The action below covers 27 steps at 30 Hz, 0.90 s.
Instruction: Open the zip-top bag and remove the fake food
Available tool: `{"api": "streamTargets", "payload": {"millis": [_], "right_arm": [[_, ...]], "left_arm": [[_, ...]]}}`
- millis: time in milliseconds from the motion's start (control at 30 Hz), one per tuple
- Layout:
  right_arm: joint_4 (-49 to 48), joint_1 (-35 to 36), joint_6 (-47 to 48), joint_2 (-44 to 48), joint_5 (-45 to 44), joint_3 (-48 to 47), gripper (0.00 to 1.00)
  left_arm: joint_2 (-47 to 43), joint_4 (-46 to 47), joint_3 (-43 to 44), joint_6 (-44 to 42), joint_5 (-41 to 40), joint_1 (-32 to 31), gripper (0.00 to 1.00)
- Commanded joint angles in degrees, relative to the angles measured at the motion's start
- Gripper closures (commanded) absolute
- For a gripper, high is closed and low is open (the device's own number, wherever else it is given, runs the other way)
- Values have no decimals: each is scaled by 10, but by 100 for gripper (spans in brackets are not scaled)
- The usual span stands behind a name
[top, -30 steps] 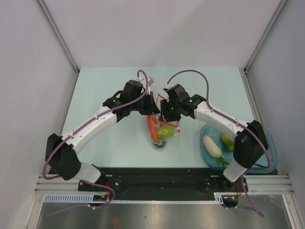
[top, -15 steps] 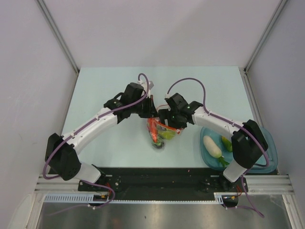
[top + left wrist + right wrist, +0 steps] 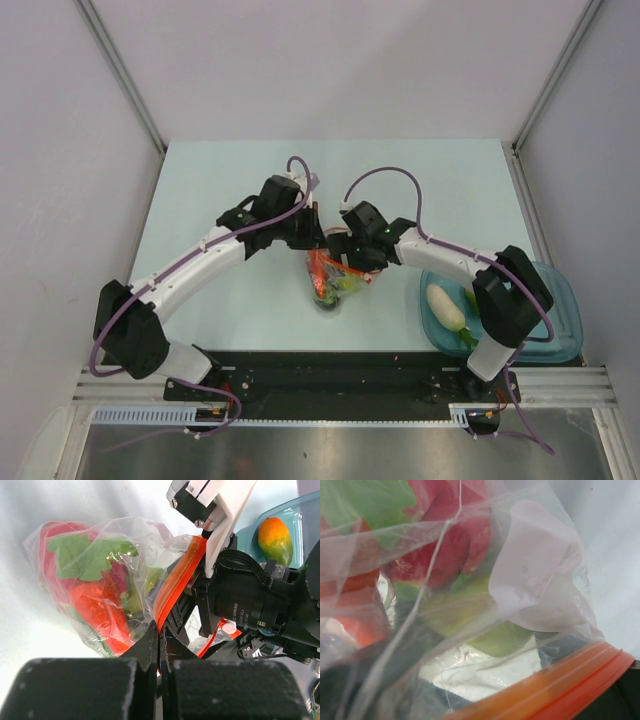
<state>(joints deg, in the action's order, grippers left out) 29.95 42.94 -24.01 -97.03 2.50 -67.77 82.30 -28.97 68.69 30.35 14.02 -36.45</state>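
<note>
One bag (image 3: 336,280) is sitting mid-bench toward the near edge, mouth up between the two claws, its red-orange strip (image 3: 175,587) slanting across the left wrist view. Through the clear plastic at least three toys are showing: one red dragon fruit (image 3: 55,535) with green leaves, one carrot (image 3: 97,612) and one green fruit (image 3: 495,632). Whether more are lying under them I cannot tell. The left claw (image 3: 159,642) is clenching one lip of the strip, its fingers pressing flat together on it. The left arm is arching from its base at the near left over to the bag's far side. The right claw (image 3: 350,262) is crowding the bag's mouth from the right, so close that its own camera is seeing only plastic, toys and strip; it is released, not grasping. The right arm is folding back, its elbow hanging over one teal tray (image 3: 566,322) at the near right of the bench (image 3: 220,190), well apart from the bag. On the tray one white radish (image 3: 443,305) and one orange-green fruit (image 3: 274,539) are lying, the elbow covering most of that fruit from above.
</note>
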Motion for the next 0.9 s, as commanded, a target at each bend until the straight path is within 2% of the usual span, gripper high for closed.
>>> {"api": "streamTargets", "payload": {"millis": [0, 100, 267, 300, 333, 367, 400, 433, 567, 800, 867], "right_arm": [[-40, 25, 23, -34, -16, 22, 9], [-41, 25, 20, -44, -23, 26, 10], [-50, 26, 19, -45, -24, 36, 21], [-50, 26, 19, -42, -22, 37, 24], [-50, 27, 19, -33, -20, 38, 33], [-51, 26, 17, -27, -17, 40, 37], [-51, 26, 17, -22, -15, 40, 51], [-52, 27, 14, -14, -16, 41, 57], [-34, 26, 12, 33, -24, 40, 63], [-23, 26, 8, 114, -39, 40, 84], [-13, 25, 8, 127, -43, 35, 88]], "left_arm": [[-24, 38, 0, -5, 15, -4, 100], [-23, 38, -1, -5, 16, -4, 100], [-22, 37, -2, -7, 15, -4, 100], [-22, 37, -2, -7, 15, -4, 100], [-23, 37, -2, -8, 15, -4, 100], [-24, 36, -4, -8, 16, -4, 100], [-25, 37, -4, -9, 15, -4, 100], [-25, 35, -4, -9, 14, -4, 100], [-28, 33, -5, -10, 13, -4, 100], [-28, 33, -3, -13, 10, -3, 100], [-27, 32, -3, -13, 9, -3, 100]]}}
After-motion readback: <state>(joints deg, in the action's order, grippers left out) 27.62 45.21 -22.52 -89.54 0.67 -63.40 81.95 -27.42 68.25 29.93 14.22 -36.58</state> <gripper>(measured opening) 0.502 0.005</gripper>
